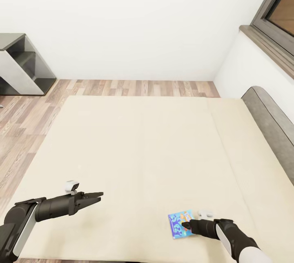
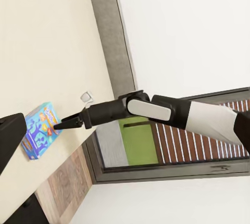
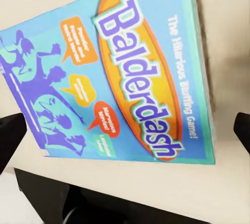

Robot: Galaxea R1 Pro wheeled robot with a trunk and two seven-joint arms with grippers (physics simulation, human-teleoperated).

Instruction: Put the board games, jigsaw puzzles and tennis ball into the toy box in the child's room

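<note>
i see the blue board game (image 1: pixel 180 224) lying flat on the bed (image 1: pixel 143 149), close to the mattress's near edge and toward its headboard side. my right gripper (image 1: pixel 184 226) hangs over the box with its fingers spread apart, one to each side, nothing grasped. my left gripper (image 1: pixel 97 196) hovers over bare mattress near the same edge, well apart from the game; it is released.

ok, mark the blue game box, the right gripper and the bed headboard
blue game box (image 1: pixel 178 223): head view, lid's left part
right gripper (image 1: pixel 184 225): head view, jaws' tips over the box
headboard (image 1: pixel 269 122): head view, grey top edge
</note>
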